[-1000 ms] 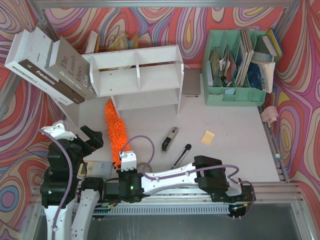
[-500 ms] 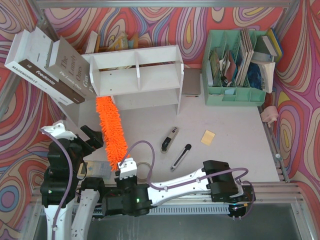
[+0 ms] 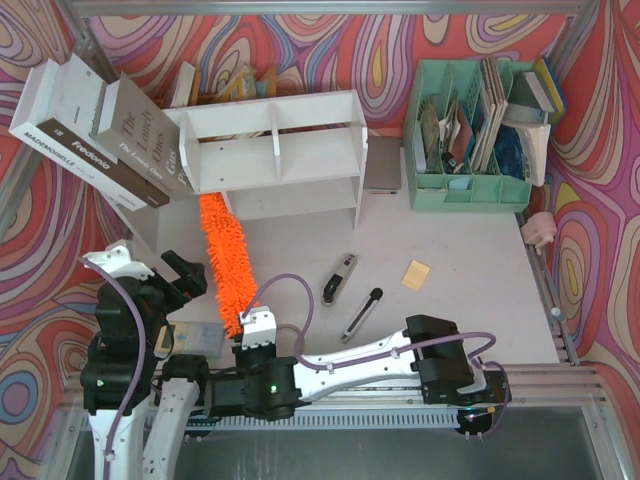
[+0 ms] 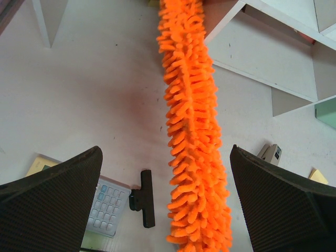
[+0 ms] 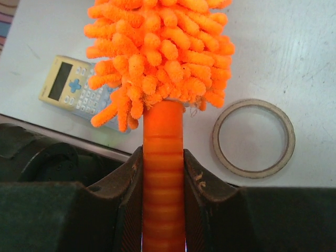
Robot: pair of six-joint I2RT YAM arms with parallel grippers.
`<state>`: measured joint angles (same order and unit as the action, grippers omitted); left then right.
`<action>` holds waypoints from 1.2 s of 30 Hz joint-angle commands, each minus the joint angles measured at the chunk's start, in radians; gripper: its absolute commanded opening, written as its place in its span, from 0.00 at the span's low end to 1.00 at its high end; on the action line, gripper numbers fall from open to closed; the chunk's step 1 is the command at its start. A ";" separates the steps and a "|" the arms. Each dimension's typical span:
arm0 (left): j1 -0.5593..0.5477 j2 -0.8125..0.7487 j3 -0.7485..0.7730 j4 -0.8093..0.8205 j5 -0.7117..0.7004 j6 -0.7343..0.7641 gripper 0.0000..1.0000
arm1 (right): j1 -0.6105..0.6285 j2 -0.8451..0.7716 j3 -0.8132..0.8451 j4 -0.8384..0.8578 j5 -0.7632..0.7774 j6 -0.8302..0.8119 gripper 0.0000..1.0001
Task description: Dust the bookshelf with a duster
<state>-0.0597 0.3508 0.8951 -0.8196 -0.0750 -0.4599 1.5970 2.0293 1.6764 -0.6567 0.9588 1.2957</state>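
The white bookshelf [image 3: 275, 150] stands at the back of the table and also shows in the left wrist view [image 4: 262, 52]. The orange duster [image 3: 225, 255] runs from my right gripper up to the shelf's lower left corner. My right gripper [image 3: 247, 330] is shut on the duster's ribbed orange handle [image 5: 163, 157], just below the fluffy head [image 5: 157, 47]. My left gripper [image 3: 185, 275] is open and empty to the left of the duster. In the left wrist view, the duster [image 4: 194, 131] hangs between the left gripper's [image 4: 165, 157] spread fingers, nearer the right one and touching neither.
Large books [image 3: 90, 130] lean left of the shelf. A mint organiser [image 3: 470, 190] stands at the back right. Two black tools [image 3: 340, 278] [image 3: 362, 312] and a yellow note [image 3: 416, 274] lie mid-table. A calculator [image 5: 73, 86], a black clip [image 4: 144, 199] and a ring [image 5: 253, 137] lie near the grippers.
The right gripper lifted the duster off the table and swung its tip left toward the shelf's corner, then eased it slightly back. The left arm has not moved.
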 commanded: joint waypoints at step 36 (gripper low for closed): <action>0.004 0.008 -0.010 0.006 -0.010 0.002 0.98 | -0.071 -0.096 -0.200 0.213 -0.131 -0.039 0.00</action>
<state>-0.0597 0.3592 0.8951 -0.8200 -0.0792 -0.4599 1.5620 1.9076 1.4448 -0.3641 0.8467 1.1690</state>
